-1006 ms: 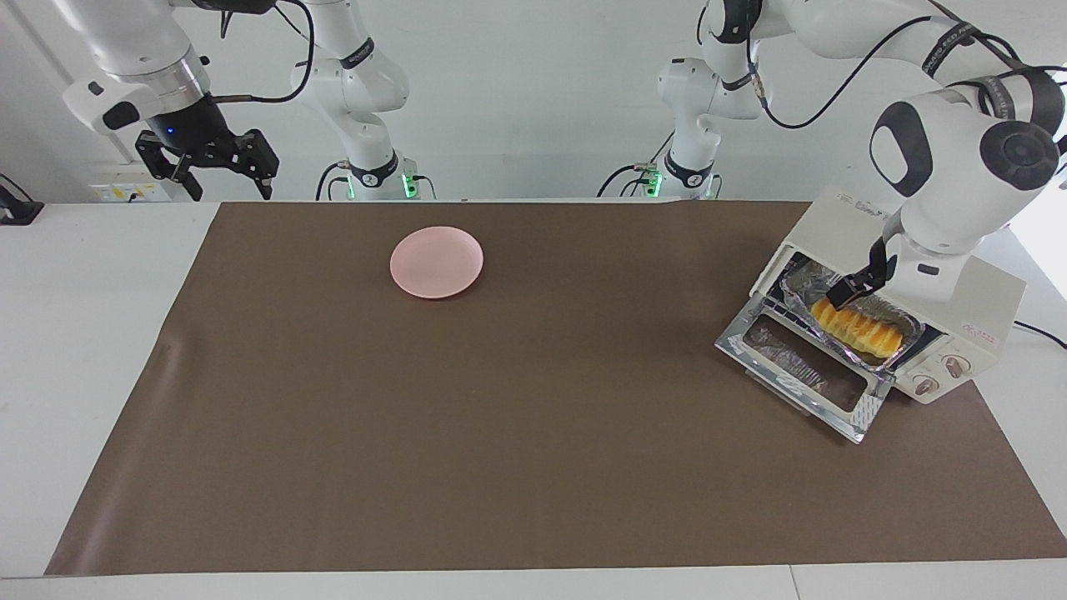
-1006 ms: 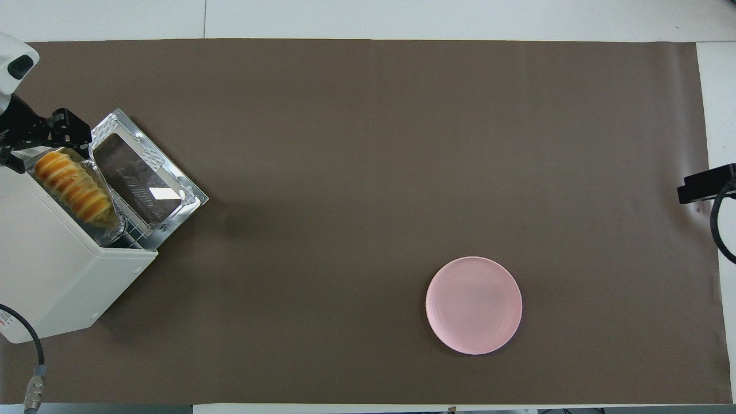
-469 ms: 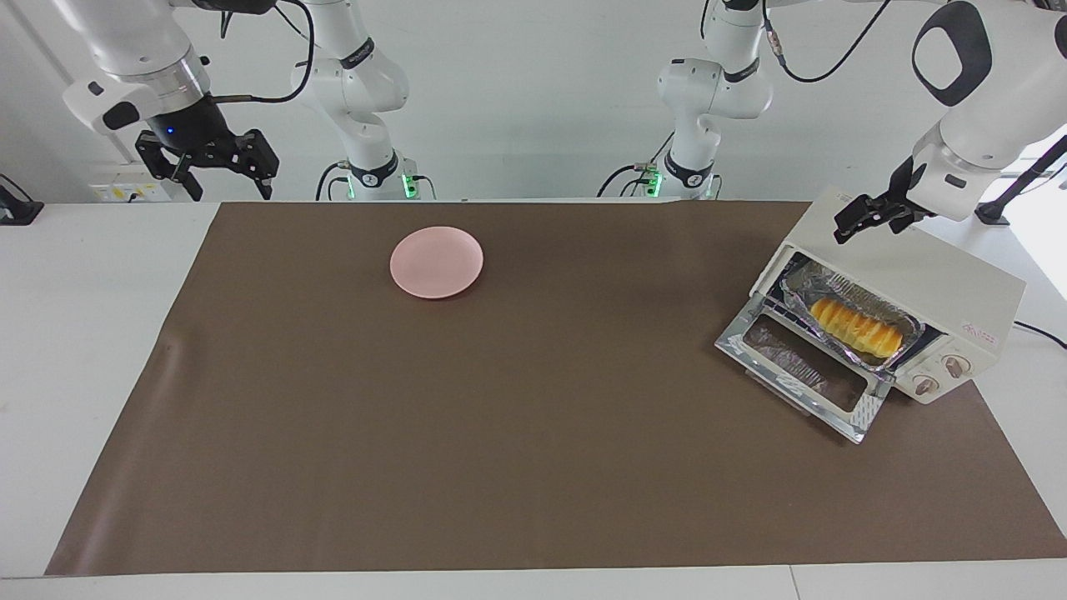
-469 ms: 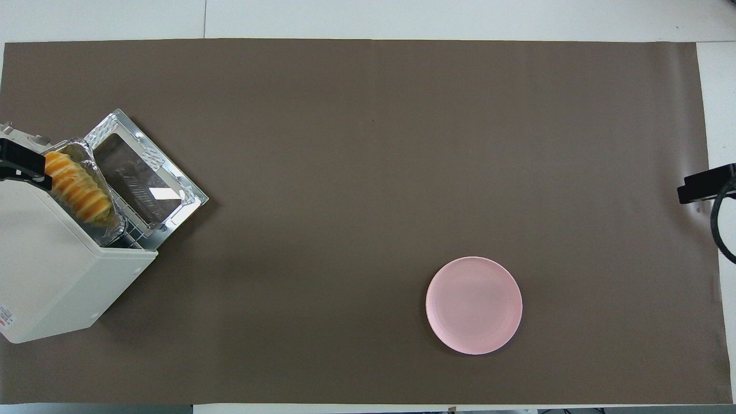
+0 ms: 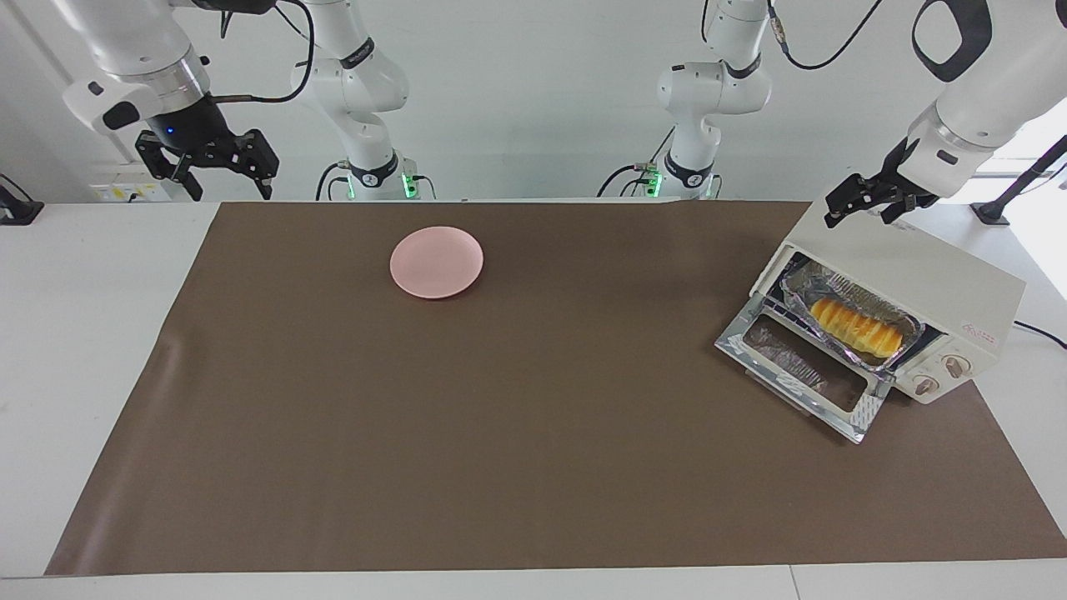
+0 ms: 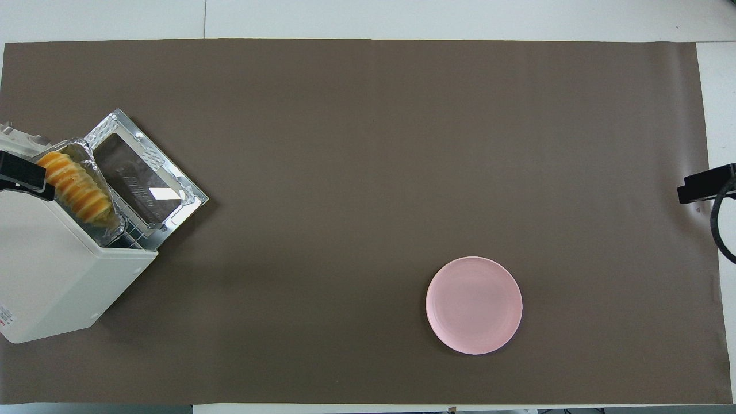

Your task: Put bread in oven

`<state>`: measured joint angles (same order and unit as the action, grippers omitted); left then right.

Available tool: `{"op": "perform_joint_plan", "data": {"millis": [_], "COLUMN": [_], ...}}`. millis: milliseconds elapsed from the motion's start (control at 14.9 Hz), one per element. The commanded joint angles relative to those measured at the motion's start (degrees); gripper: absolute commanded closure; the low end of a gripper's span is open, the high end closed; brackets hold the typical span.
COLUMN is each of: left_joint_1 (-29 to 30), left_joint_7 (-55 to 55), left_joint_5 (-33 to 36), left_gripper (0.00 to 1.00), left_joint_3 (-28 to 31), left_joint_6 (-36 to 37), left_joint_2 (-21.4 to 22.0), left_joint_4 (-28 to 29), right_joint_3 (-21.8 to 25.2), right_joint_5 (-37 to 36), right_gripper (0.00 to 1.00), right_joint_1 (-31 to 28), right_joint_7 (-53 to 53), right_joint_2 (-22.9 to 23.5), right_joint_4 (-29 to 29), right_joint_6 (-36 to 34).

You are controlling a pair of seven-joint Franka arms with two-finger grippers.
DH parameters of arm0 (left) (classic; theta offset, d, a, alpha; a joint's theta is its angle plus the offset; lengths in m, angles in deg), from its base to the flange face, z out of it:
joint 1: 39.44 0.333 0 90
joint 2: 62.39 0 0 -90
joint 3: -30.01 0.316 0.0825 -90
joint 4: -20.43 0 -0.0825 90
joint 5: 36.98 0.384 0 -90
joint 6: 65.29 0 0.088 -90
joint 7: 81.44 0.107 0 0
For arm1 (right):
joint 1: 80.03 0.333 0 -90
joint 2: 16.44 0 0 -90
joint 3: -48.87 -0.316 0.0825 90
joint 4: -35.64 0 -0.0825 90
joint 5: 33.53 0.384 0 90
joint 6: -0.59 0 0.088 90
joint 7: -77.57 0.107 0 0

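Count: one bread (image 5: 857, 327), one oven (image 5: 913, 287), one foil tray (image 5: 911, 322), one pink plate (image 5: 436, 262), one brown mat (image 5: 533, 450), two pincers.
Bread, look: an elongated golden-yellow roll with crosswise ridges, like a row of segments.
Bread, place: it lies lengthwise in the foil tray, and the tray sits on the wire rack in the oven's open mouth. In the overhead view part of the tray shows past the oven's top edge.
Oven: a cream-white box with two round knobs on its front. It stands at an angle on the brown mat at the left arm's end of the tabletop. Its glass door (image 5: 800, 367) is folded down flat in front of it.
My left pincer (image 5: 867, 204): it hangs in the air over the top of the oven, jaws wide, holding nothing, clear of the bread.
My right pincer (image 5: 208, 167): it waits in the air over the middle of the tabletop's edge at the right arm's end, jaws wide, empty.
Pink plate: it sits on the mat near the tabletop edge closest to the robots, well apart from the oven, with nothing on it.
In the way: only the lowered door lies in front of the oven mouth.
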<state>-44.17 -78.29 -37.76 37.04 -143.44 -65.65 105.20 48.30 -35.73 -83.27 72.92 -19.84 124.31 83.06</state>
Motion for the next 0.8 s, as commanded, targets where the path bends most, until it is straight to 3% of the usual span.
{"op": "perform_joint_plan", "data": {"millis": [0, 737], "left_joint_1": [2.0, 3.8], "left_joint_7": [2.9, 2.8], "left_joint_5": [3.9, 4.1], "left_gripper": [0.0, 0.0], "left_joint_3": [-3.6, -7.3], "left_joint_6": [-0.9, -2.3], "left_joint_2": [2.8, 3.3], "left_joint_4": [3.2, 4.0], "right_joint_3": [-0.8, -0.7], "right_joint_5": [-0.2, -0.2], "right_gripper": [0.0, 0.0], "right_joint_1": [-1.0, -1.3], "right_joint_7": [-1.2, -1.0], "right_joint_2": [-1.3, -1.3], "right_joint_4": [1.3, 1.2], "right_joint_6": [-0.7, -1.0]}}
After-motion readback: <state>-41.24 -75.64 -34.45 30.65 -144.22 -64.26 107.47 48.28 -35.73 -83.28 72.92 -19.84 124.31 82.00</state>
